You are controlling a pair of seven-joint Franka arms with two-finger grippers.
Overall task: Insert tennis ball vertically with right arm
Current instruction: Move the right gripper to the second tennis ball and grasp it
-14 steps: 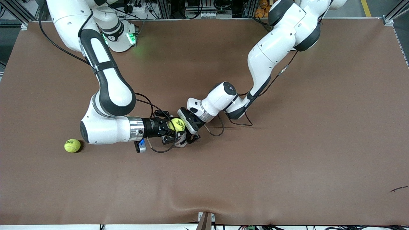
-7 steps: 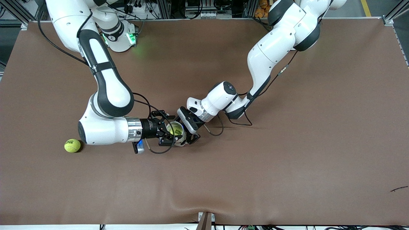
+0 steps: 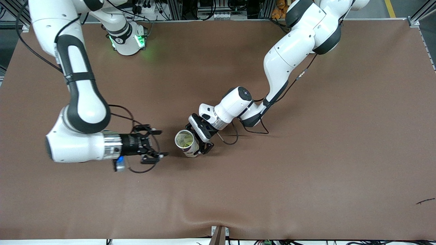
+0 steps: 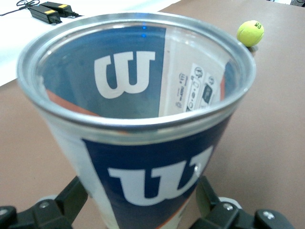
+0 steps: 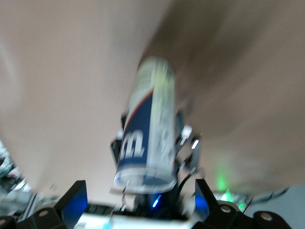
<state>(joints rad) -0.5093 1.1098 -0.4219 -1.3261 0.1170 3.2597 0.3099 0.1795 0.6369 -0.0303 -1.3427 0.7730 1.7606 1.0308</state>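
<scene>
A: Biggest first, what carries everything?

B: A brown table (image 3: 306, 170). Over it the right arm (image 3: 81, 98) comes down from its base and bends toward the middle, and the left arm (image 3: 293, 51) reaches in from its own end.

A: Where is the right gripper (image 3: 157, 145)?

B: High over the table, toward the right arm's end from the can, clear of it. Its fingers are spread apart and nothing sits between them; in the right wrist view the two fingertips (image 5: 71, 200) frame the can with bare air around it.

A: And the left gripper (image 3: 201, 141)?

B: Open around the tennis-ball can (image 3: 186, 143), low on its side. The can stands upright with its open mouth up, a clear tube with a blue Wilson label (image 4: 157, 176) and a metal rim.

A: The ball of the task?

B: A yellow-green tennis ball (image 3: 185, 142) lies inside the can, seen down through the mouth from the front camera, just beside the left gripper and well apart from the right one.

A: Anything smaller?

B: A second tennis ball (image 4: 250, 32) on the table, visible only from the left wrist, past the can's rim.
</scene>
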